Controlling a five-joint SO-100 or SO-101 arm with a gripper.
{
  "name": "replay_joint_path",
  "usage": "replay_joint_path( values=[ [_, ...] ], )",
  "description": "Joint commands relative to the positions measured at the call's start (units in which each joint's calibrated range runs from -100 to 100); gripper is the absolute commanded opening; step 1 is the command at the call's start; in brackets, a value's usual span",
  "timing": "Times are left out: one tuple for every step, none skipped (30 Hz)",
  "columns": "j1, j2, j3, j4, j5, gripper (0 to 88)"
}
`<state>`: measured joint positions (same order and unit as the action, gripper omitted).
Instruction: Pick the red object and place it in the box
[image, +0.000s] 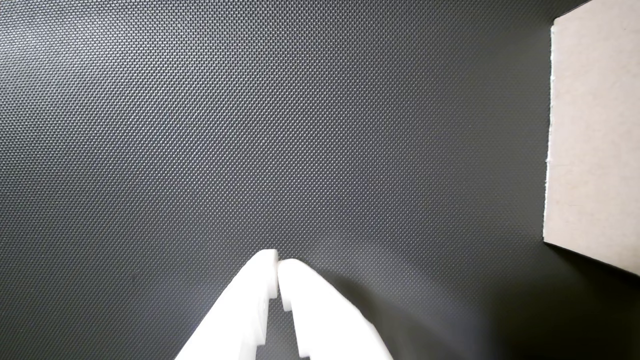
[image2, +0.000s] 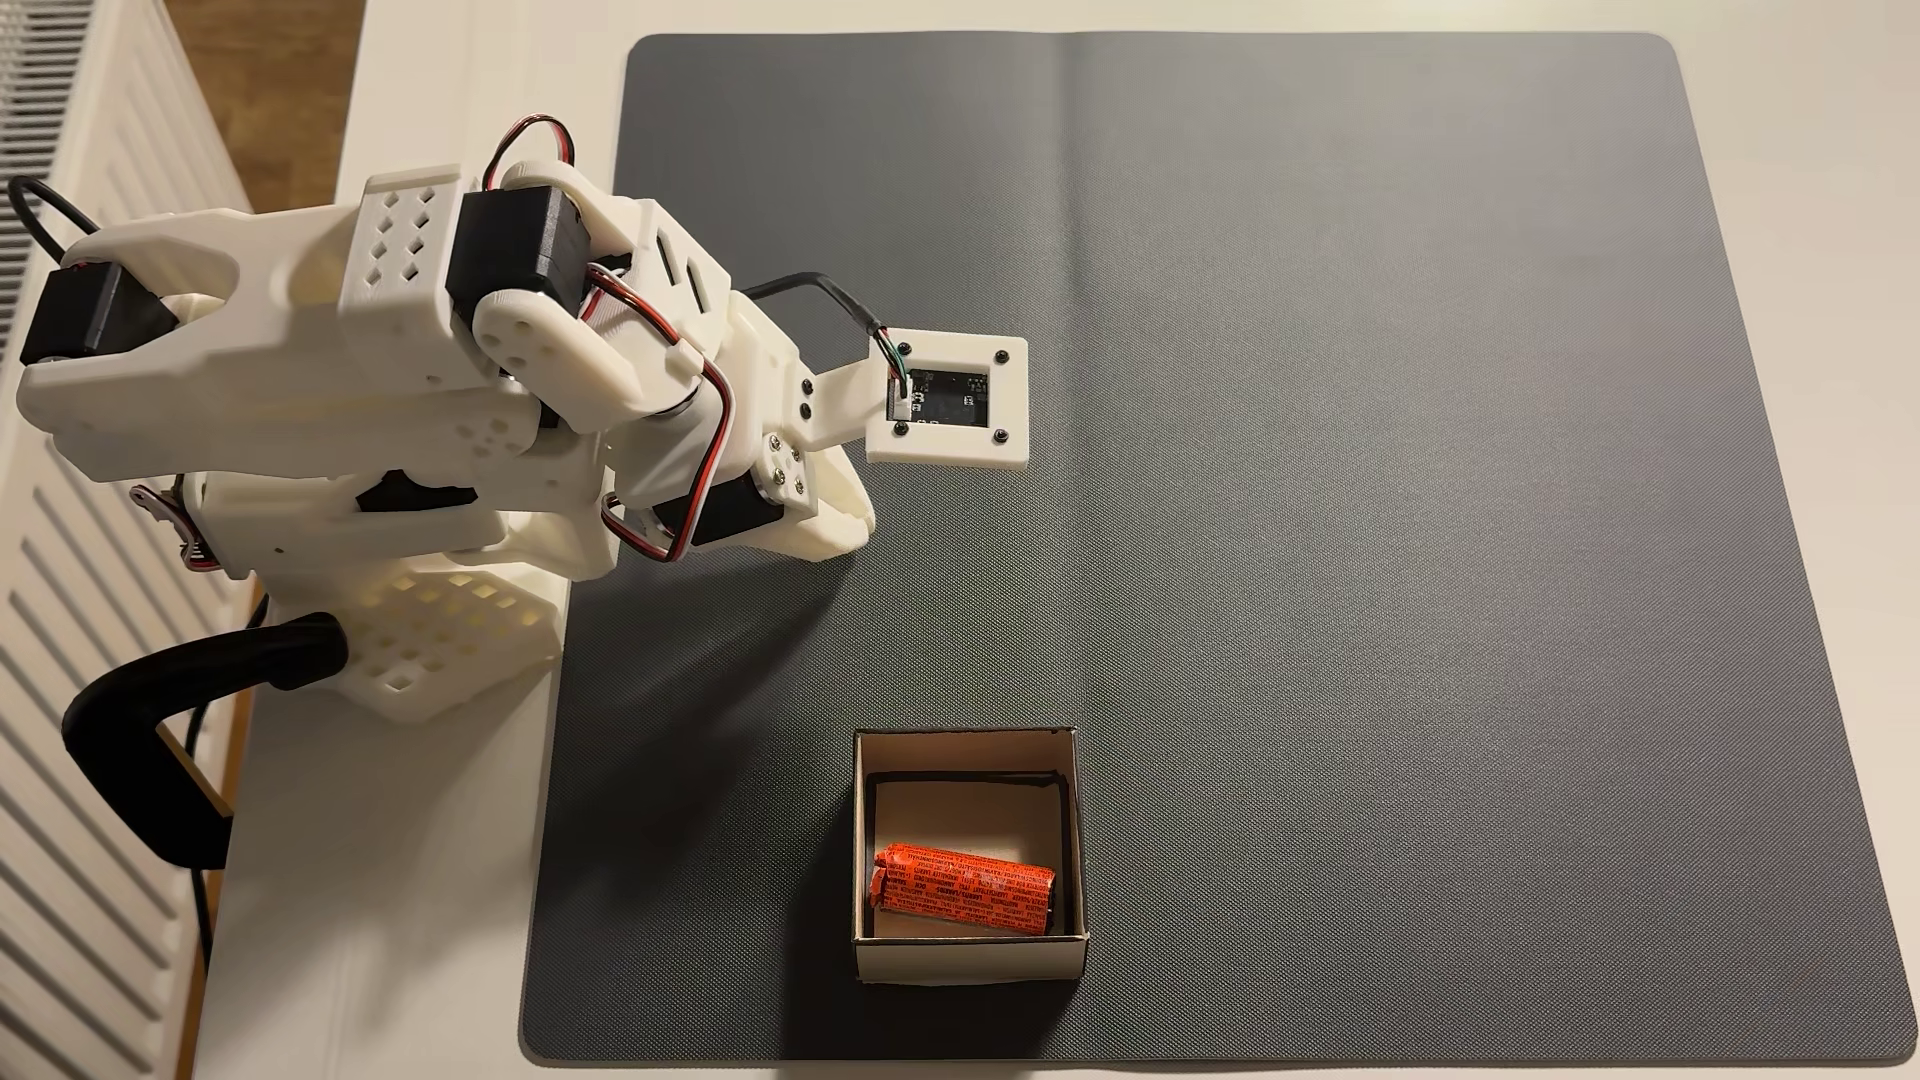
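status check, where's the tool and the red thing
White two-finger tool shut, empty, over the dark mat. Orange-red wrapped cylinder lying inside the beige cardboard box. Nothing in the way.

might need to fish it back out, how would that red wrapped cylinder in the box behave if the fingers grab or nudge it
The red object lies on its side in the box, so a nudge would probably roll it until it meets a wall. Its crinkled, shiny wrapper looks slippery and may dent under a pinch. It seems small and likely light, though the pictures cannot confirm that.
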<state>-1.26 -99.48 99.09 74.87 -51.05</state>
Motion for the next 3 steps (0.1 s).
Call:
replay_joint_path(
  values=[
    [0.0, 0.5, 0.7, 1.1, -0.2, 0.7],
    [0.0, 0.5, 0.7, 1.1, -0.2, 0.7],
    [0.0, 0.5, 0.7, 1.1, -0.2, 0.7]
  ],
)
